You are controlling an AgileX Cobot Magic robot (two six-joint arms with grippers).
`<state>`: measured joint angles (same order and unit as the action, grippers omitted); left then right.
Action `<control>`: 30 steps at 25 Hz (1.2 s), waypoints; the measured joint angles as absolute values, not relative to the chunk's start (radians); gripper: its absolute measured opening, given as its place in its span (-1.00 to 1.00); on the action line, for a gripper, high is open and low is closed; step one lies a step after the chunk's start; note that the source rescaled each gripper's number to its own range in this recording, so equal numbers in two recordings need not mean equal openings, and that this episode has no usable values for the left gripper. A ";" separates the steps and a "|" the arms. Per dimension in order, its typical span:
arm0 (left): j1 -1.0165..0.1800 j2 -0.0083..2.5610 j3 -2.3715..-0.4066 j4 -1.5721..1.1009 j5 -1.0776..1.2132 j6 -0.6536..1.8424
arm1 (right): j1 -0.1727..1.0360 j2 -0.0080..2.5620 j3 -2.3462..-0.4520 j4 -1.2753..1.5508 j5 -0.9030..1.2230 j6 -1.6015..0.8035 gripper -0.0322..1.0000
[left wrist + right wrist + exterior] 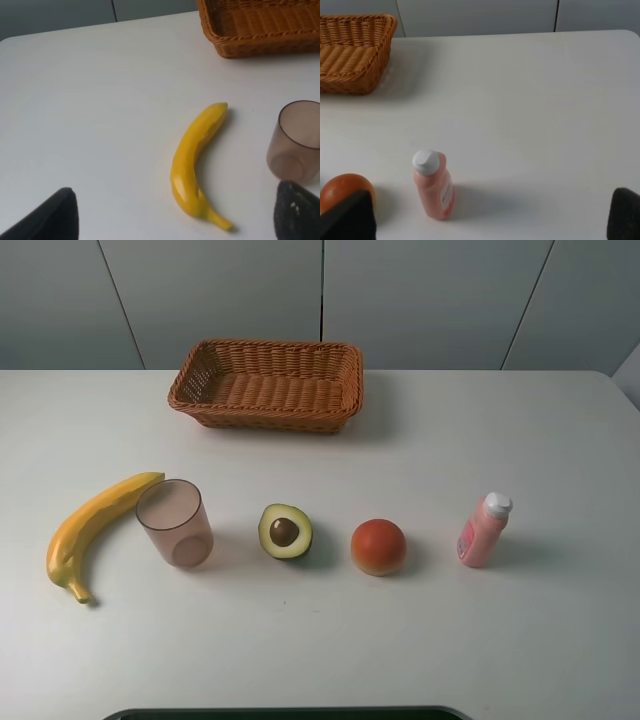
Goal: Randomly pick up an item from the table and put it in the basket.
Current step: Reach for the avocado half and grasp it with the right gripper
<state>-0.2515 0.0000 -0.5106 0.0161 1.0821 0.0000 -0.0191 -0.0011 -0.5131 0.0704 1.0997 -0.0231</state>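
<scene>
The halved avocado (pixel 285 531) lies on the white table (pixel 320 650) with its cut face turned up, yellow-green flesh ringed by dark skin and the brown pit at its centre. It sits in the near half of the table, a little left of the middle, as the third thing in a row running left to right. To its left stands an upright translucent pinkish cup (pixel 175 523), and to its right rests a round orange-red fruit (pixel 379 546); the avocado touches neither.

At the left end of the row a yellow banana (pixel 95 525) lies curved, its stem end nearer and its far tip just beside the cup; the left wrist view shows a gap of bare table between them. At the right end a pink bottle (pixel 484 530) with a white cap stands upright, apart from the orange-red fruit.

The woven orange-brown basket (pixel 268 383) rests at the far side of the table, well apart from the row and roughly behind the cup and avocado, its ribbed floor in plain view.

The left fingers (pixel 297 212) show as two dark tips spread wide, above the table on the near side of the banana and cup, gripping nothing. The right fingers (pixel 345 220) are likewise spread wide, with the pink bottle and an edge of the orange-red fruit seen between them, and hold nothing.
</scene>
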 joint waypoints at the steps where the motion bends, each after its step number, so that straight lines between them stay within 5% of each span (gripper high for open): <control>1: -0.251 0.000 -0.511 0.016 1.082 0.000 | -0.019 -0.001 -0.513 0.071 1.100 -0.023 1.00; 30: -0.251 0.000 -0.511 0.016 1.082 0.007 | -0.019 -0.001 -0.513 0.071 1.100 -0.023 1.00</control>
<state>-0.2515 0.0000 -0.5106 0.0161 1.0821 0.0069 -0.0191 -0.0011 -0.5131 0.0706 1.0997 -0.0231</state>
